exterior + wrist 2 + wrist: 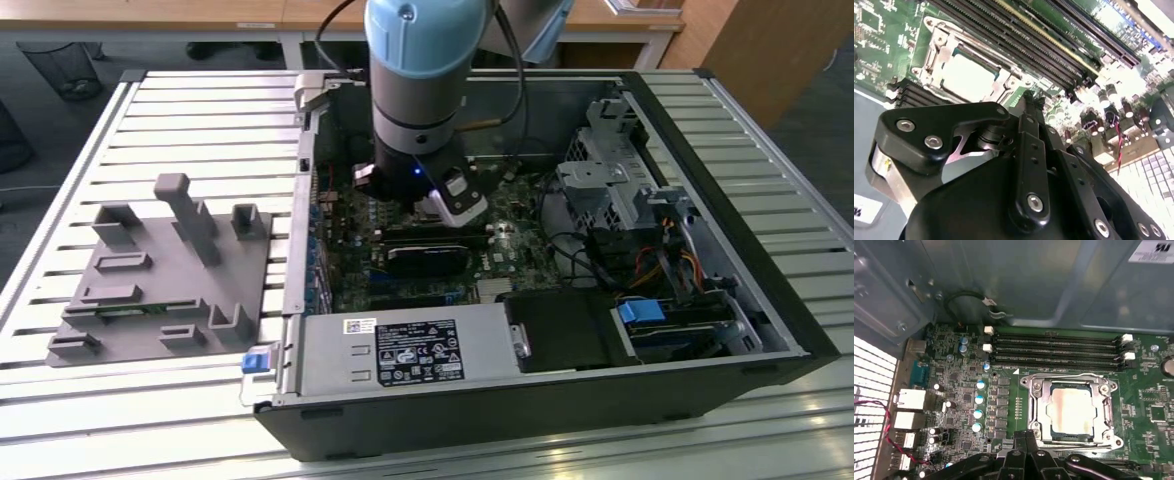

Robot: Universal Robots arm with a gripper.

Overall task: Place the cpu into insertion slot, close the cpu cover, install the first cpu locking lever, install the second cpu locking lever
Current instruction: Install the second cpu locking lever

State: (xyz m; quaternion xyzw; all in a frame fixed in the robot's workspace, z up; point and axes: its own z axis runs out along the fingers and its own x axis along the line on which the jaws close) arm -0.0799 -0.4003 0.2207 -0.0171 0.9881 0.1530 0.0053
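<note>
Black linkage of the end effector (1026,437) is nearest in both wrist views; its fingertips meet in a narrow point with nothing between them, just beside the socket edge. To its right in the first wrist view, the cpu (1072,409) already sits in the slot (1054,432), with the cover (1039,407) down around it as a frame. I judge the closed tip suits pushing a lever rather than grasping.

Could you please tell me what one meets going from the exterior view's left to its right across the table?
Grey fixture block → silver power supply box at the case's near edge → robot arm reaching down over the motherboard → blue-tabbed drive bay → black computer case's wall.
</note>
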